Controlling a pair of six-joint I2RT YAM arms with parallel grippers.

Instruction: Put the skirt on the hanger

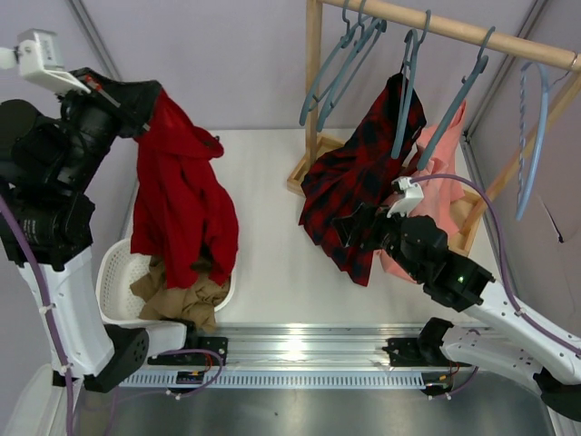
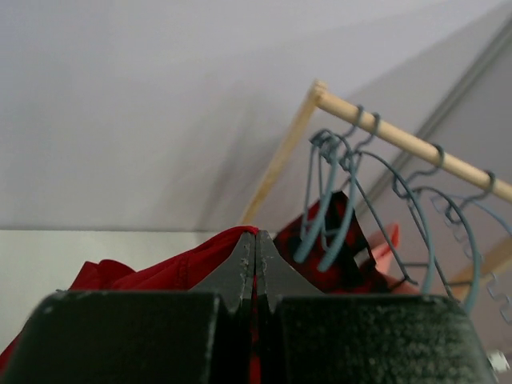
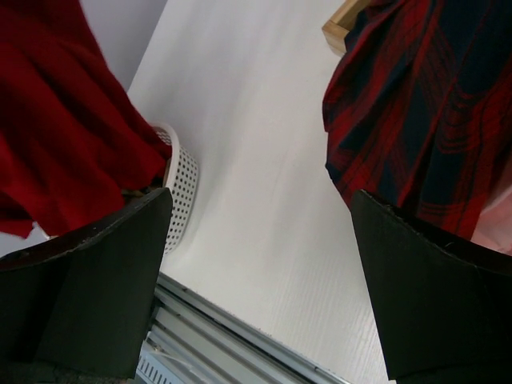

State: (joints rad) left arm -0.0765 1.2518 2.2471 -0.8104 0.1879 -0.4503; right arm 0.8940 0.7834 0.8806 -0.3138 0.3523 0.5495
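The bright-red skirt hangs in a long drape at the left, its lower end dropping into the basket. My left gripper is raised high and shut on the skirt's top edge. In the left wrist view the gripper pinches red cloth between its closed tips. Grey-blue hangers hang empty from the wooden rail, also seen as hangers ahead of the left wrist. My right gripper stands open and empty low in front of the plaid garment; the right wrist view shows this gripper wide over bare table, with the skirt at the left.
A white perforated basket at the left holds a tan-brown garment. The wooden rack carries a red-and-black plaid garment, a pink garment and a paler blue hanger. A metal rail runs along the near edge.
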